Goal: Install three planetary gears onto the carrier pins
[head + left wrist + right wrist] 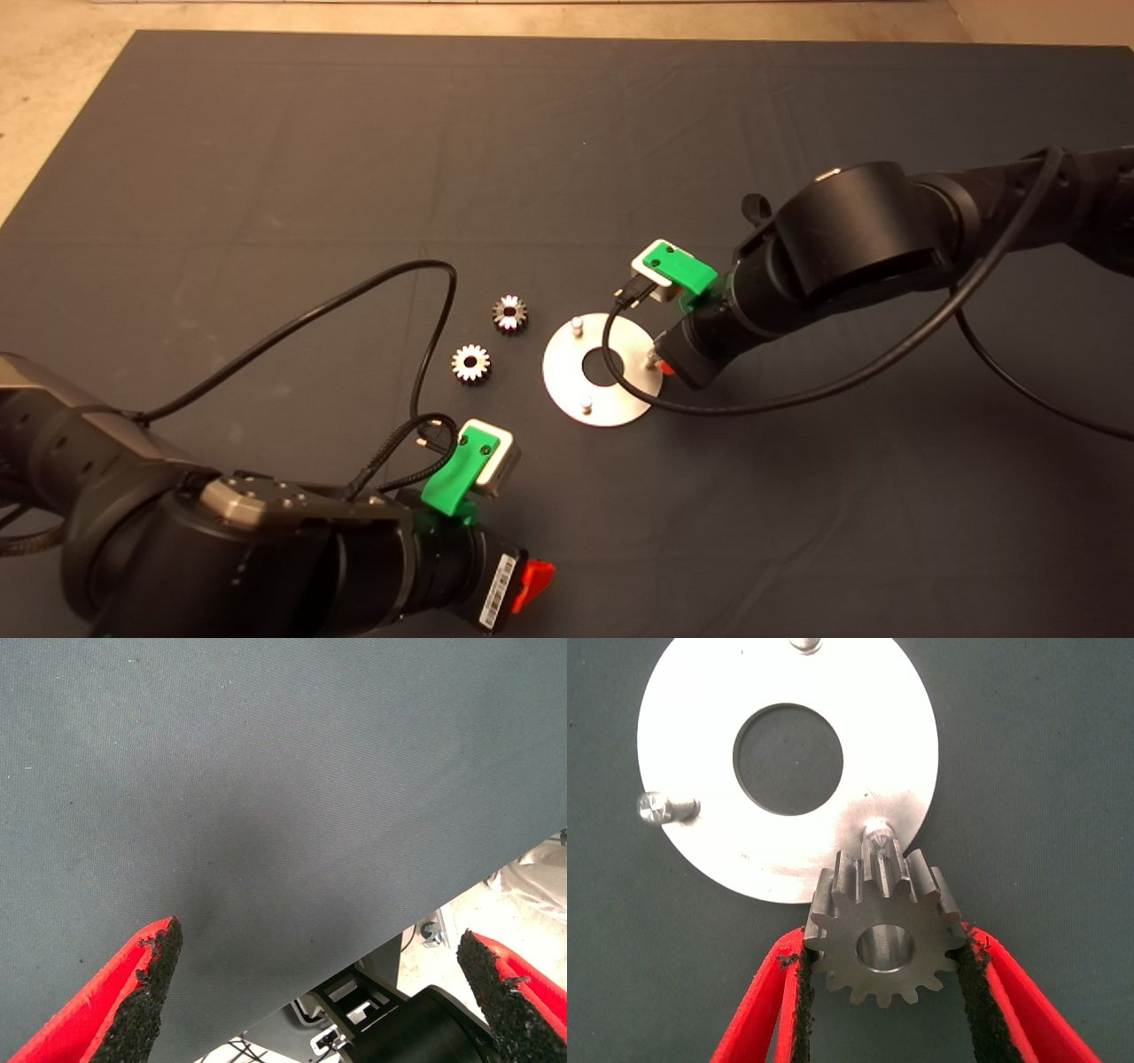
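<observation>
The shiny steel disc [603, 381] lies mid-mat with three carrier pins, all bare: one at its far side [577, 324], one at its near side [586, 407], one at its right [652, 359]. My right gripper [666, 365] is at the disc's right edge. In the right wrist view it [884, 958] is shut on a planetary gear [884, 935], held just beside and above the right pin [876, 835], bore not over it. Two more gears [510, 313] [470, 362] lie flat on the mat left of the disc. My left gripper [319, 970] is open and empty at the near edge.
Black cables loop over the mat: one from the left wrist [390, 292] passes close to the two loose gears, one from the right wrist [638, 390] hangs over the disc's right half. The mat's edge and floor [532, 904] show in the left wrist view.
</observation>
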